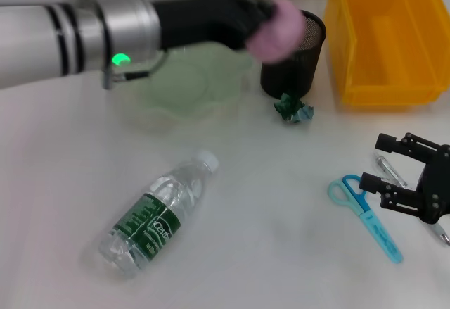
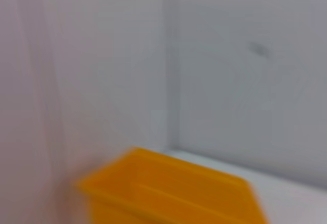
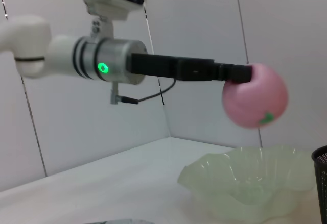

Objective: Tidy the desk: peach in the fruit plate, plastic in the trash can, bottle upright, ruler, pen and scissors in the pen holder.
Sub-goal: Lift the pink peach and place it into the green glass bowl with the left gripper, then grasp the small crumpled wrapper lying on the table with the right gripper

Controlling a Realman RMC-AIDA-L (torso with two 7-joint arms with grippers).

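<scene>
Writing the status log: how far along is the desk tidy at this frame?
Nothing looks finished. In hand: the left gripper holds the pink peach in the air above the pale green ruffled fruit plate, not released. Left: the clear plastic water bottle lies on its side, the crumpled green plastic scrap sits beside the black mesh pen holder, and the blue-handled scissors lie by the open right gripper.

The pen (image 1: 391,171) lies mostly hidden behind the right tool (image 1: 394,168).

We see the left hand (image 1: 271,20) raised, arm stretched horizontally, fingers clamped. The right hand (image 1: 411,179) hovers well above the bench, fingers spread apart.
</scene>
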